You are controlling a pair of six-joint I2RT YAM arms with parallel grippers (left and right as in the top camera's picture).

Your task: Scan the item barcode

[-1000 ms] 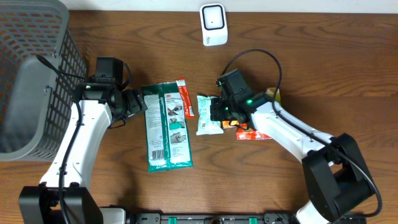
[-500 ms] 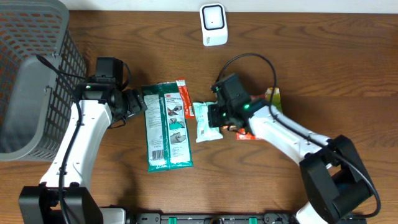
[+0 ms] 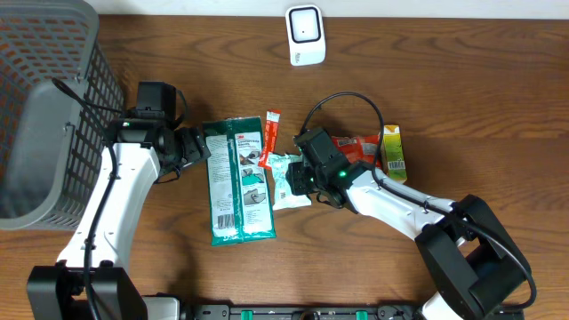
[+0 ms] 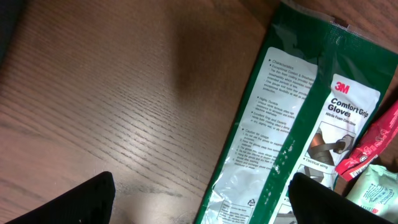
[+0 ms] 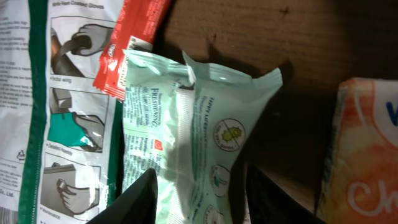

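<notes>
- Two arms are at the table, but only one is in play. The right gripper hangs over the mint wipes pack, just left of centre in the overhead view. Its jaws are parted astride the pack and pinch nothing that we can see.
- The left gripper sits centre-left, spread wide and empty, at the left edge of the green gloves pack.
- We take the wipes pack for the item. It lies flat on the wood against the gloves pack's right edge, with the red sachet touching its upper-left corner.
- The scanner stands at top centre, well apart from the pack, so we reckon there's a carry ahead.
- Grip first: in the wrist view one finger sits right by the gloves pack's film. We'd centre on the wipes so the close catches neither that film nor the sachet.
- It looks a soft, crinkly pouch and will likely sag, so we'd pinch firmly across the body and lift clear before travelling.
- We can't spot a barcode on the printed face showing. It may need a turn before it faces the scanner's window, so present it flat and hold it steady.
- We'd also mind the orange packet and the yellow-green carton, right of centre, beside the arm.
</notes>
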